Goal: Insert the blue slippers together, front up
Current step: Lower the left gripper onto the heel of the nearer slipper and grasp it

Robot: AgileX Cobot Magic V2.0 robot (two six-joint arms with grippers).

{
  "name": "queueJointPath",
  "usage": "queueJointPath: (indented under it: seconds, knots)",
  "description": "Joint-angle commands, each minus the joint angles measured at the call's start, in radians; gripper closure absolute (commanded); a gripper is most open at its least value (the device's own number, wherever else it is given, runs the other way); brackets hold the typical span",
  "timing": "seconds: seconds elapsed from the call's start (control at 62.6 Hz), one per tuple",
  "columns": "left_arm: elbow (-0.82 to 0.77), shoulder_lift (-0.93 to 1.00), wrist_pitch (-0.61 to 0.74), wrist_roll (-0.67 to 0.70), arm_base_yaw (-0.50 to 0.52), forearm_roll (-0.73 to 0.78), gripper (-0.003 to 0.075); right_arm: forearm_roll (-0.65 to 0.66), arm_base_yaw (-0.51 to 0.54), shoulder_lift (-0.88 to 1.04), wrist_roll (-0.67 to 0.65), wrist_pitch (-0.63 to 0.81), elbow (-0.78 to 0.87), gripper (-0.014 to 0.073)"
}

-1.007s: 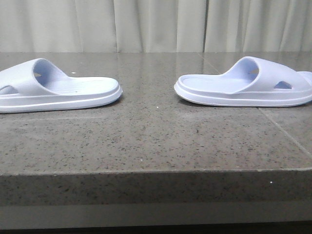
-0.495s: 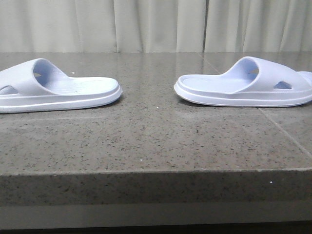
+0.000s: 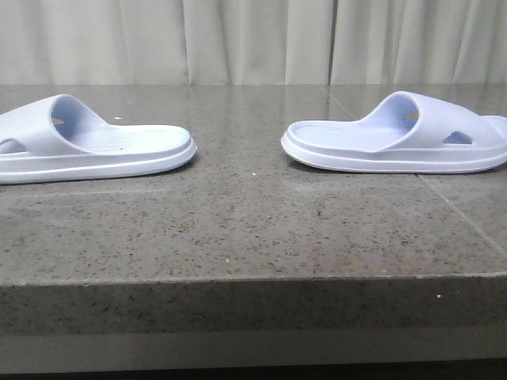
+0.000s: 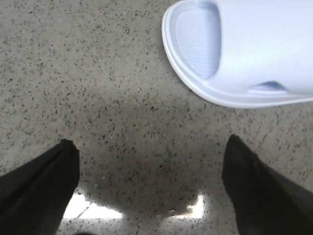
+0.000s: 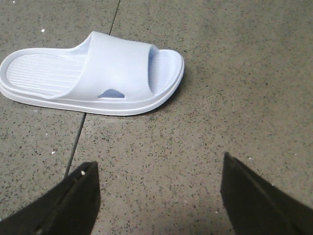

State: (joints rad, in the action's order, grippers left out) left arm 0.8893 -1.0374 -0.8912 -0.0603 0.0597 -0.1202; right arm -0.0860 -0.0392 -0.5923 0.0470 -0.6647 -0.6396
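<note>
Two pale lavender-blue slippers lie flat on the speckled stone table, soles down, heels facing each other. The left slipper (image 3: 87, 146) is at the table's left, the right slipper (image 3: 400, 138) at its right. The left slipper also shows in the left wrist view (image 4: 244, 49), the right one in the right wrist view (image 5: 93, 73). My left gripper (image 4: 149, 164) is open and empty above bare table, short of its slipper. My right gripper (image 5: 156, 188) is open and empty above bare table, short of its slipper. Neither gripper shows in the front view.
The stone table (image 3: 253, 229) has a front edge near the camera and a tile seam (image 3: 463, 218) running under the right slipper. A pale curtain (image 3: 253, 39) hangs behind the table.
The front view has shifted very slightly. The slippers lie where they were.
</note>
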Motion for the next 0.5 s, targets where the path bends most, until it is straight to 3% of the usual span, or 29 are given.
queueJointPath:
  seconds: [0.0, 0.24, 0.352, 0.479]
  knots:
    - [0.053, -0.031, 0.057, -0.129, 0.080, -0.179, 0.0134, 0.000, 0.004, -0.007, 0.009, 0.066, -0.032, 0.0053]
    - [0.071, -0.197, -0.022, -0.511, 0.318, -0.673, 0.0143, 0.000, 0.004, -0.007, 0.009, 0.066, -0.032, 0.0053]
    - [0.071, -0.271, -0.050, -0.599, 0.359, -0.807, 0.0233, 0.000, 0.004, -0.007, 0.009, 0.066, -0.032, 0.0053]
    - [0.071, -0.340, -0.053, -0.635, 0.362, -0.861, 0.0346, 0.000, 0.004, -0.007, 0.009, 0.066, -0.032, 0.0053]
